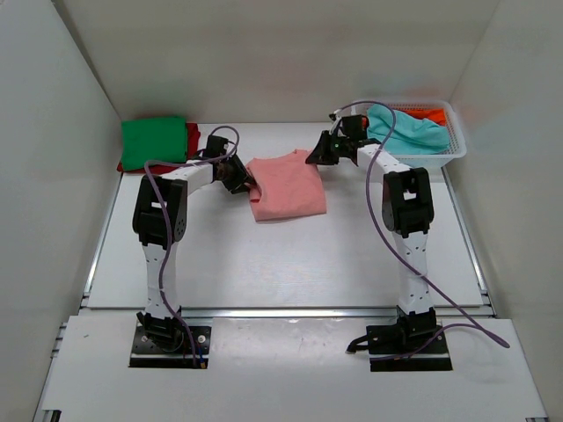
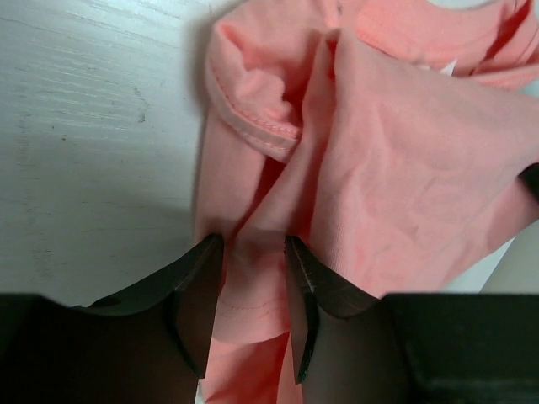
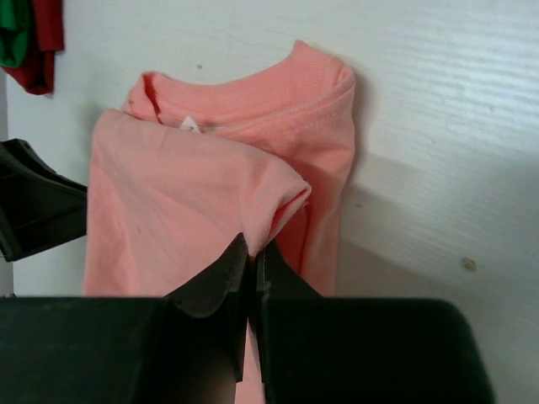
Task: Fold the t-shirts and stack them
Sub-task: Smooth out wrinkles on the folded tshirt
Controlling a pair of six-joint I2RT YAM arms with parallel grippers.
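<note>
The salmon-pink t-shirt (image 1: pixel 286 186) lies partly folded at the table's middle back, collar toward the far side. My left gripper (image 1: pixel 246 183) is at its left edge, its jaws parted around a bunched hem of the shirt (image 2: pixel 253 261), with creases running out from there. My right gripper (image 1: pixel 318 155) is at the shirt's far right corner, shut tight on a thin fold of it (image 3: pixel 278 210) that is lifted over the body. A green t-shirt (image 1: pixel 154 141) lies folded on a red one (image 1: pixel 192 134) at the back left. A teal t-shirt (image 1: pixel 409 132) and an orange one (image 1: pixel 431 114) lie in the basket.
The white lattice basket (image 1: pixel 453 145) stands at the back right beside the right arm. White walls close in the table on the left, back and right. In the right wrist view the left gripper's fingers (image 3: pixel 38 206) show at the shirt's left edge.
</note>
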